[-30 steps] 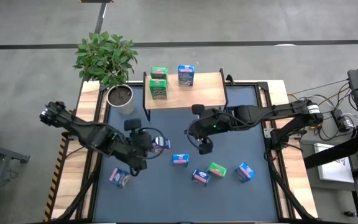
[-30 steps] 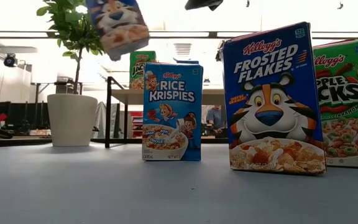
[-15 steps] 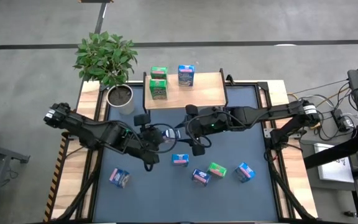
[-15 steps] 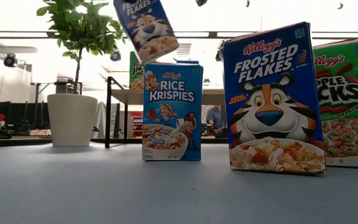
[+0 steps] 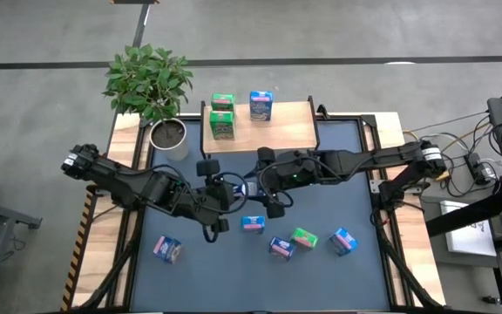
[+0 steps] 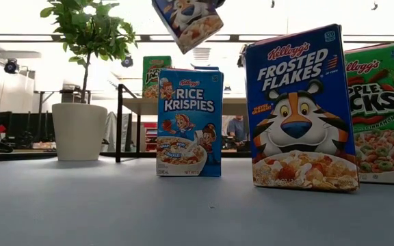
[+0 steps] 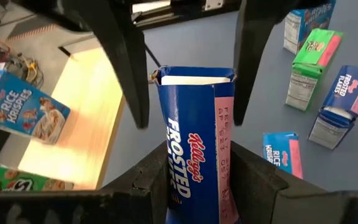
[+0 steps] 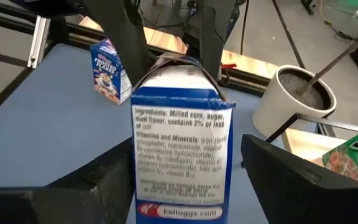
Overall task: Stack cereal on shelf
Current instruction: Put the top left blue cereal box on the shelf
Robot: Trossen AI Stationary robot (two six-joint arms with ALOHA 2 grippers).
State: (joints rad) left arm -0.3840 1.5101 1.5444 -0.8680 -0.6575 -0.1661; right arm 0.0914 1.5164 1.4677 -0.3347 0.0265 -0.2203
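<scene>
While the left gripper clamps a Frosted Flakes box, the right gripper's open fingers flank it.

Both arms are matte black, chunky jointed segments with thin dark cables looping off them (the left claw has a visible wire loop). The right claw has flat, tapering black fingers.

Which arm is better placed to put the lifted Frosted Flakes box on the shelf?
Probably right: the right gripper straddles the Frosted Flakes box held by the left gripper, and lies nearer the shelf.
</scene>
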